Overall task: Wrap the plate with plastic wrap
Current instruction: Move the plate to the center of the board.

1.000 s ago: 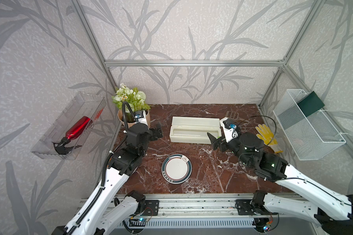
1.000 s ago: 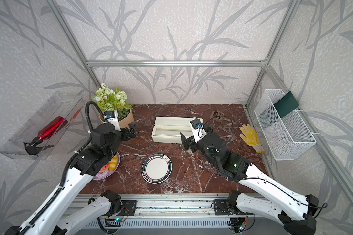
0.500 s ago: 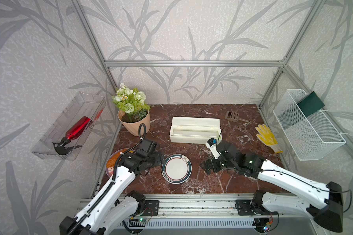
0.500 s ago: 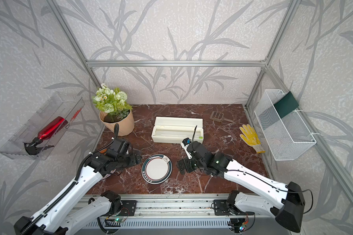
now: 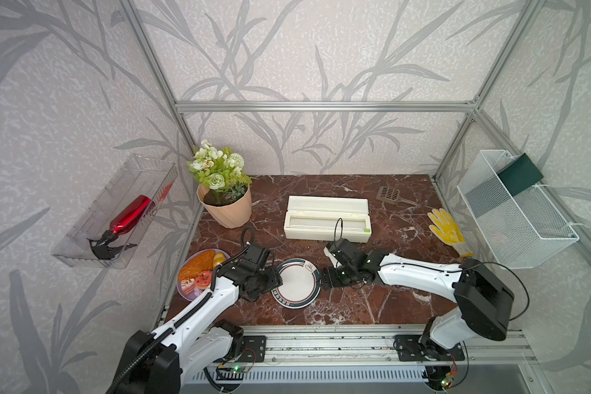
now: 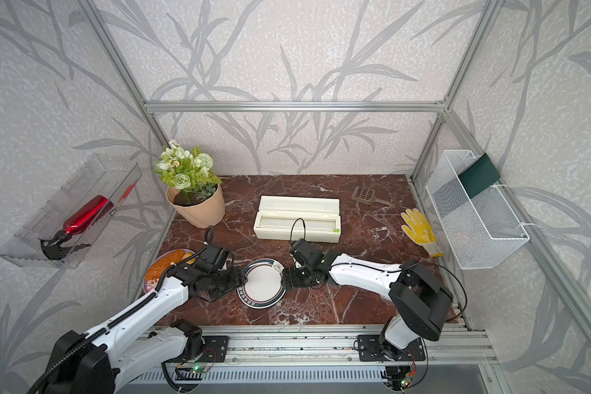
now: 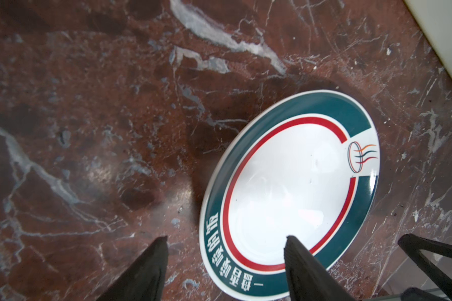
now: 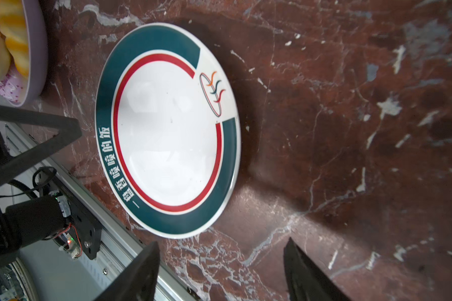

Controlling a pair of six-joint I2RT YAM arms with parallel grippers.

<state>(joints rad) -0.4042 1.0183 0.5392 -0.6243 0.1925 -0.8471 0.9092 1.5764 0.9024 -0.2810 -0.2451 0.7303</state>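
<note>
Green-banded round white plate (image 5: 297, 283) flat on red-brown marble desk (image 5: 406, 232) between left tool (image 5: 276, 279) and right tool (image 5: 325, 279), both spread wide and empty beside opposite edges, presumably for a two-sided lift.

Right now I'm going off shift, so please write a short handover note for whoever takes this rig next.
Left gripper: open, low beside the plate, one finger over it.
Right gripper: open, empty, low at the plate's opposite edge.
Plate: flat and bare on the table, in front of the open cream box.
Done: nothing; no plastic wrap drawn out that I can see.
Left: pull out wrap, cover the plate, tuck it under.
</note>
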